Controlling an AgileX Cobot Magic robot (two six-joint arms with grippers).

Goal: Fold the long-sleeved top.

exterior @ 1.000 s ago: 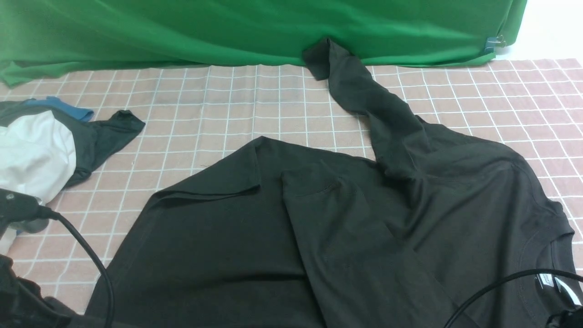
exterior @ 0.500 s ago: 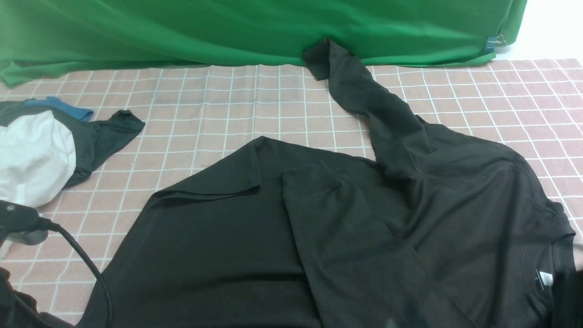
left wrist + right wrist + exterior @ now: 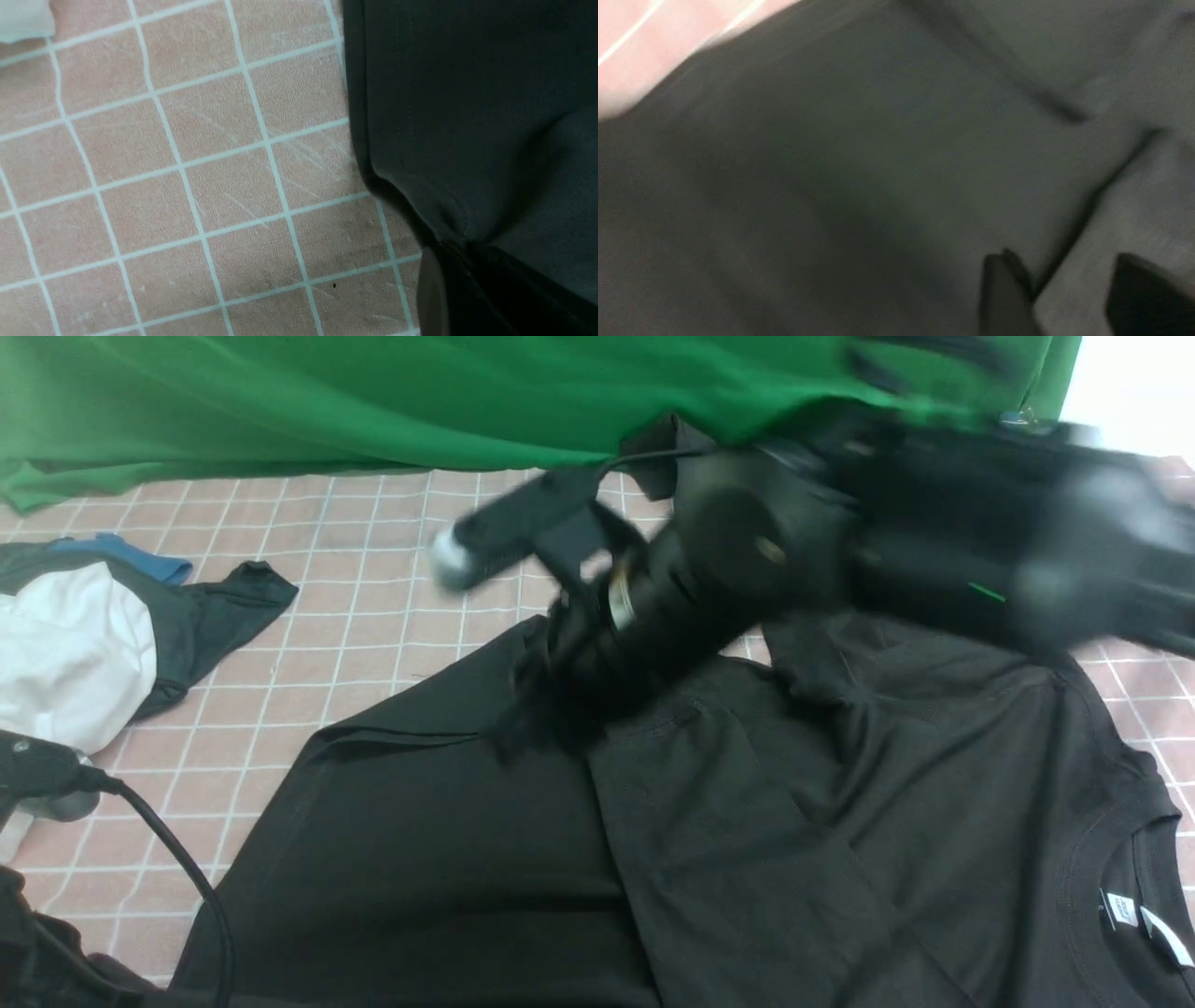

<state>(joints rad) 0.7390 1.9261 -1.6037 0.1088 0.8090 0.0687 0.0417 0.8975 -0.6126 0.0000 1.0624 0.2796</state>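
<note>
Nearest, at the left, the left arm (image 3: 37, 775) ends in jaws clenched, apparently on a hem corner of the top (image 3: 467, 116), whose edge gathers to a point at their tip (wrist view only). The top lies spread over the near half of the checked surface (image 3: 373, 523), collar (image 3: 1111, 859) at the near right, one sleeve (image 3: 709, 803) already laid across the body. Beyond, the right arm (image 3: 747, 551), motion-blurred, reaches over the top's far middle. Its jaws stand released just above bare cloth beside a fold edge and hold nothing. Farther still, the other sleeve's cuff (image 3: 653, 448) touches the green backdrop (image 3: 373, 392). The step judged in hand is taking up the top's folded far edge, left of that sleeve. It is best done by pinching the folded edge alone, while the left grip anchors the hem. The edge should then be carried low and laid flat. The white garment (image 3: 65, 653), far left, lies well apart.
</note>
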